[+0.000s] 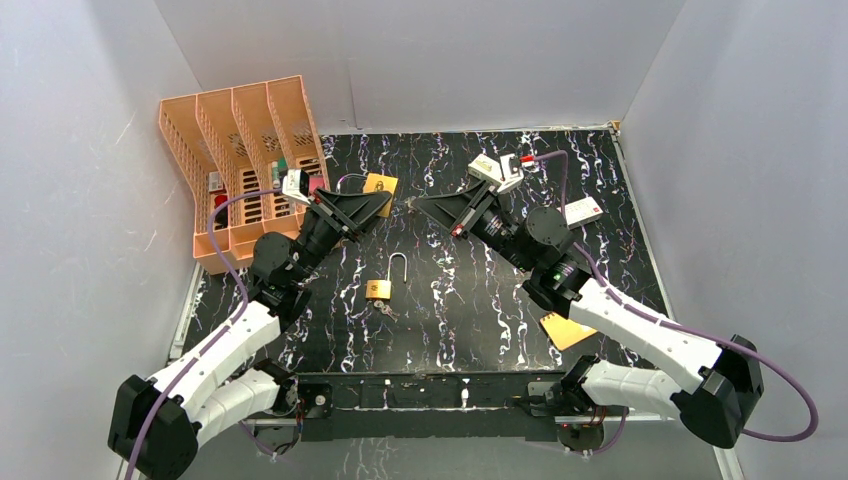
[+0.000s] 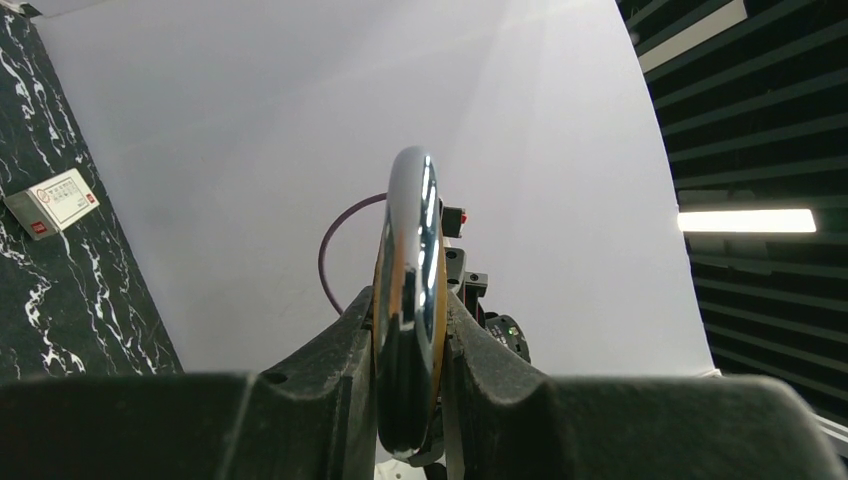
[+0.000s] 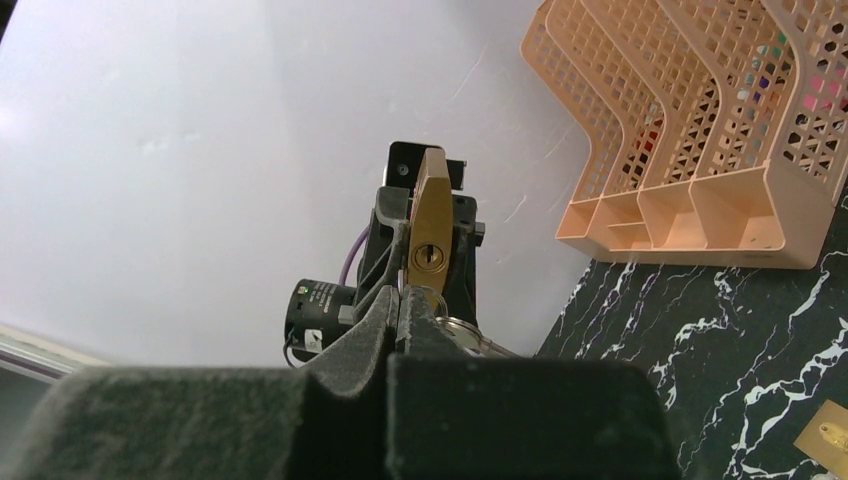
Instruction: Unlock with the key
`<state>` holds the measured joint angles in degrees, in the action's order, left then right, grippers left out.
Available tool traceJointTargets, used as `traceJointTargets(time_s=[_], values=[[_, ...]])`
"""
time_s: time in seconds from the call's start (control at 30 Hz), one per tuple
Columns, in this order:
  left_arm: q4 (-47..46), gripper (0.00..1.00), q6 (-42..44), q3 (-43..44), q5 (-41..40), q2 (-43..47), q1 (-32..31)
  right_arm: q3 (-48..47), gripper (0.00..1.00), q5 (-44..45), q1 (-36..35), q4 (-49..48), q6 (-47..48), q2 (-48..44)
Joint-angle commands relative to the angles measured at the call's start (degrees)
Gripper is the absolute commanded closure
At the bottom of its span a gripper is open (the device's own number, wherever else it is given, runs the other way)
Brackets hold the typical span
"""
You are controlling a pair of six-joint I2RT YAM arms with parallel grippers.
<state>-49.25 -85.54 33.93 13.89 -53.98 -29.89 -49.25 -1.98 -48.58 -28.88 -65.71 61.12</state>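
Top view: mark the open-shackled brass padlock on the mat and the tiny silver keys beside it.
Open-shackled brass padlock [image 1: 379,290], top view, on its brass body.
Tiny silver keys [image 1: 386,309], top view, middle of the bunch.

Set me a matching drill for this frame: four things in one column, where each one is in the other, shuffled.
Things
1. raised brass padlock
2. key
3. second brass padlock
4. orange file rack

Places
A. lying on the black mat, in no gripper
B. standing at the far left
C. clamped in the left gripper
D. pinched in the shut right gripper

Pairs: 1-C, 2-D, 3-A, 4-B
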Motion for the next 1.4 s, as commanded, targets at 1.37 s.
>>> traceJointTargets(time_s=[1.37], values=[[-5.2,1.00,-1.6,3.7,-5.5,3.3,-0.8,-2.3,1.00,7.1,-2.5,-4.8,4.1,-1.6]])
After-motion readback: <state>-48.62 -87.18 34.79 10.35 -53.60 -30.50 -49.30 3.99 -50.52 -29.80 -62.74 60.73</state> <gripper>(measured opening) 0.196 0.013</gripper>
